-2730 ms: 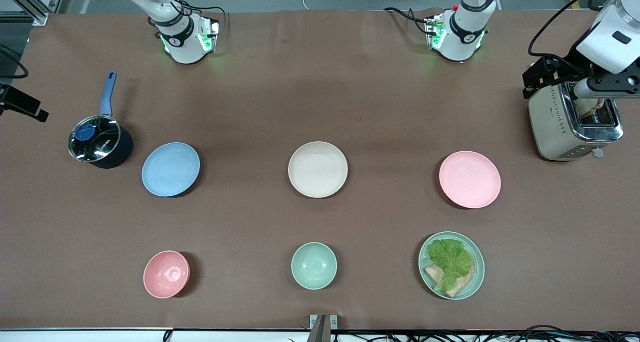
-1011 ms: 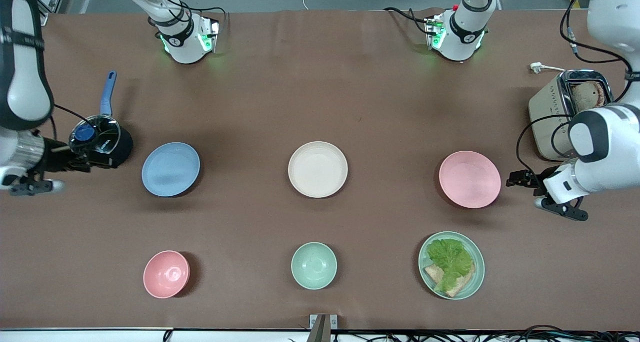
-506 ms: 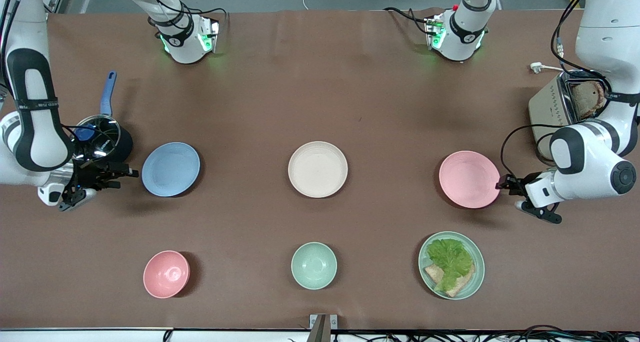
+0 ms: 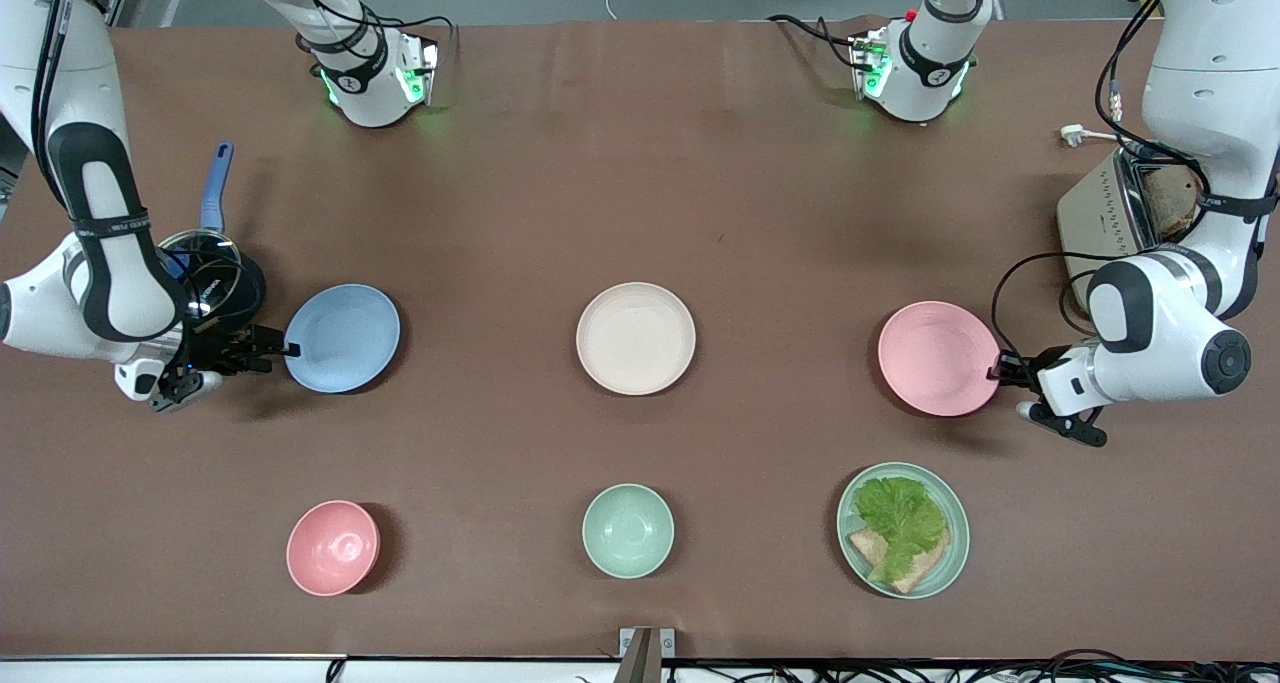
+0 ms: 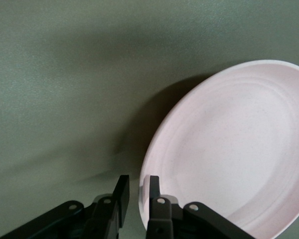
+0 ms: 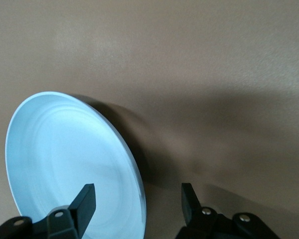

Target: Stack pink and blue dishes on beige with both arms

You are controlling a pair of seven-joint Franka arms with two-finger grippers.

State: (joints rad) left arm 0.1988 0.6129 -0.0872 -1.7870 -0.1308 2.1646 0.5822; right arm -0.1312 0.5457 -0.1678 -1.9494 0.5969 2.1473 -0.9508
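Observation:
The beige plate point(image 4: 636, 338) lies mid-table. The blue plate point(image 4: 341, 338) lies toward the right arm's end and the pink plate point(image 4: 939, 358) toward the left arm's end, both flat on the table. My right gripper point(image 4: 282, 348) is low at the blue plate's outer rim. In the right wrist view the blue plate point(image 6: 65, 159) has its rim between the wide-open fingers of my right gripper point(image 6: 138, 191). My left gripper point(image 4: 1000, 370) is at the pink plate's outer rim. In the left wrist view my left gripper point(image 5: 137, 191) is drawn close around the edge of the pink plate point(image 5: 234, 149).
A lidded saucepan point(image 4: 200, 283) stands just beside the right arm's wrist. A toaster point(image 4: 1120, 223) stands by the left arm's elbow. Nearer the front camera are a pink bowl point(image 4: 333, 547), a mint bowl point(image 4: 628, 530) and a mint plate with lettuce and bread point(image 4: 903, 529).
Both arms have swung in from the table's ends and come down to the plates' outer rims. The right gripper has moved up to the blue plate. The plates have not moved.

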